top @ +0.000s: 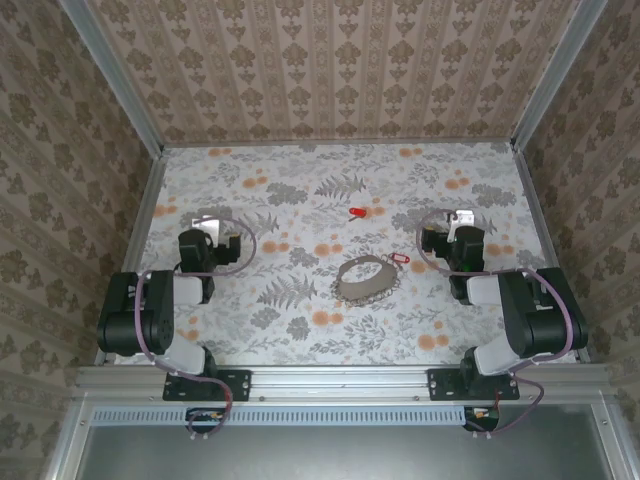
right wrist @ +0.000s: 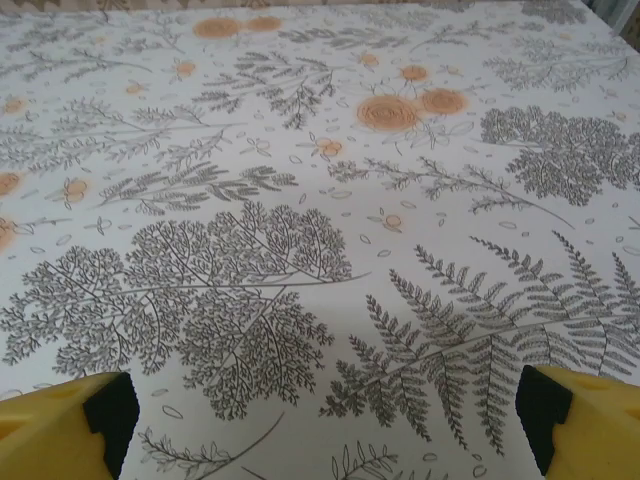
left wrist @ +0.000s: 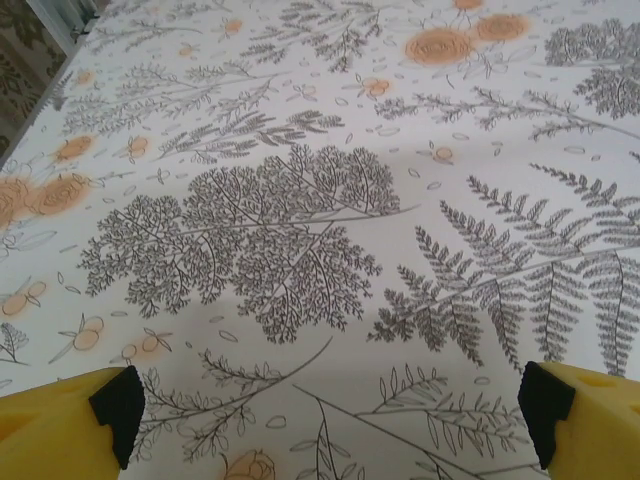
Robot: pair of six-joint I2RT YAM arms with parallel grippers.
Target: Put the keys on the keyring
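Note:
The keyring, a grey-brown beaded oval loop, lies on the floral tablecloth at mid-table. One red key rests farther back, apart from the loop. A second red key with a whitish end lies touching or just off the loop's right rim. My left gripper hovers left of the loop and my right gripper right of it. In the left wrist view, the left gripper stands open, its yellow fingertips wide apart over bare cloth. The right gripper is likewise open and holds nothing.
The table is walled by patterned panels with aluminium posts at the corners. A metal rail runs along the near edge under both arm bases. Mauve cables loop off each wrist.

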